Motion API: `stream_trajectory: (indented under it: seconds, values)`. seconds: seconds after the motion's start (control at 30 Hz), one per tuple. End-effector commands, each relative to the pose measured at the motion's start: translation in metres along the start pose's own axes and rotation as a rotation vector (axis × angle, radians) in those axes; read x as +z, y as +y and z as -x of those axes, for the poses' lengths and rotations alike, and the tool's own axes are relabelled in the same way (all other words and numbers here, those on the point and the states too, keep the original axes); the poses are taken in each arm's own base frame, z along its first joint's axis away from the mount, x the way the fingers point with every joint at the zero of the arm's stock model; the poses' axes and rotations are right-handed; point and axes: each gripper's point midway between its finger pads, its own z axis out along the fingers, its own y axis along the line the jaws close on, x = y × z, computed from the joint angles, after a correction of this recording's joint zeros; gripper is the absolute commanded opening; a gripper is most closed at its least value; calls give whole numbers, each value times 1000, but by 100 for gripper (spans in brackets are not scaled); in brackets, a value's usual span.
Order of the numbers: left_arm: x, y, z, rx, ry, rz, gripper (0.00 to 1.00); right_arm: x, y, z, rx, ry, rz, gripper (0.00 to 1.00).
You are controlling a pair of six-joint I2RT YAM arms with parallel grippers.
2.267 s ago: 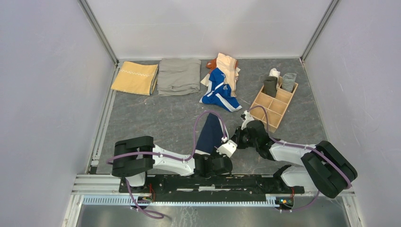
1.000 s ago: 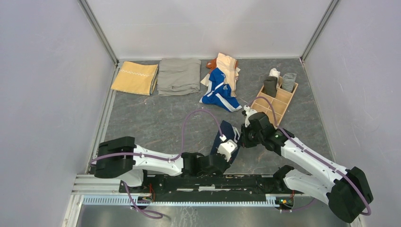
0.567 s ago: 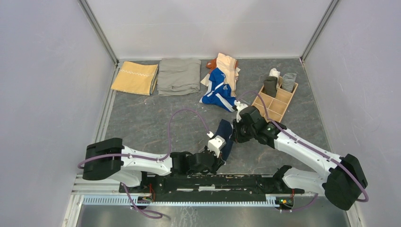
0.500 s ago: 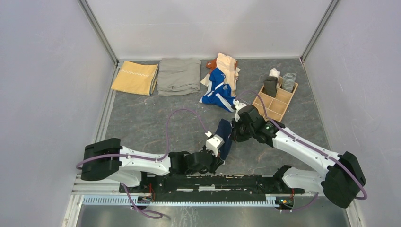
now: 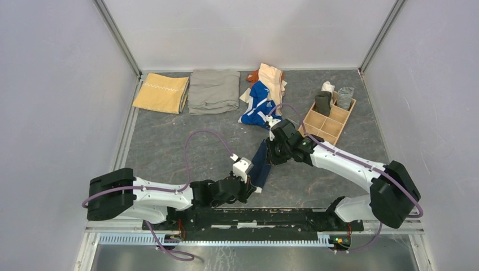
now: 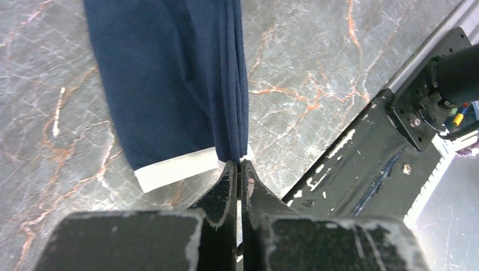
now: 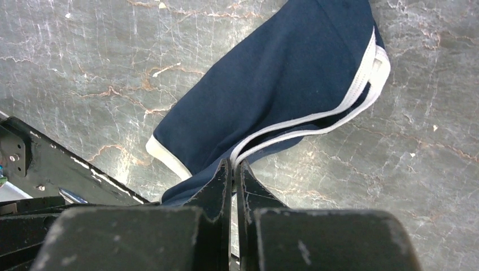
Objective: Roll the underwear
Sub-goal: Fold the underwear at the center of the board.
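Note:
Navy underwear with white trim (image 5: 260, 164) hangs stretched between my two grippers over the middle of the table. My left gripper (image 6: 238, 165) is shut on its near end by the white band (image 6: 175, 171). My right gripper (image 7: 233, 164) is shut on the far end, pinching the white trim (image 7: 316, 119). In the top view the left gripper (image 5: 249, 182) sits at the near end and the right gripper (image 5: 271, 153) at the far end. The navy cloth (image 7: 271, 84) sags folded lengthwise, its lower part near the table.
A pile of bright blue (image 5: 261, 108) and peach (image 5: 273, 79) pieces lies at the back. A wooden divided box (image 5: 327, 120) with rolled pieces stands at the back right. Folded mustard cloth (image 5: 162, 92) and grey-khaki cloth (image 5: 214, 90) lie back left. The black base rail (image 6: 373, 152) is close.
Both grippers have lifted the navy underwear higher. The right arm has stretched out towards the middle; the left arm swung left.

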Motion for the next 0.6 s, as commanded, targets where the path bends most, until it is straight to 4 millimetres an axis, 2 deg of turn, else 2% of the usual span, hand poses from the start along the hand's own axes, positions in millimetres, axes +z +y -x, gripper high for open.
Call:
stream_trajectory:
  seconds: [0.0, 0.57]
  values:
    - [-3, 9, 0, -72, -10, -2, 2, 0, 7, 46, -29, -127, -9, 0]
    - [8, 52, 5, -108, -14, 45, 2, 32, 12, 58, -80, -68, -16, 0]
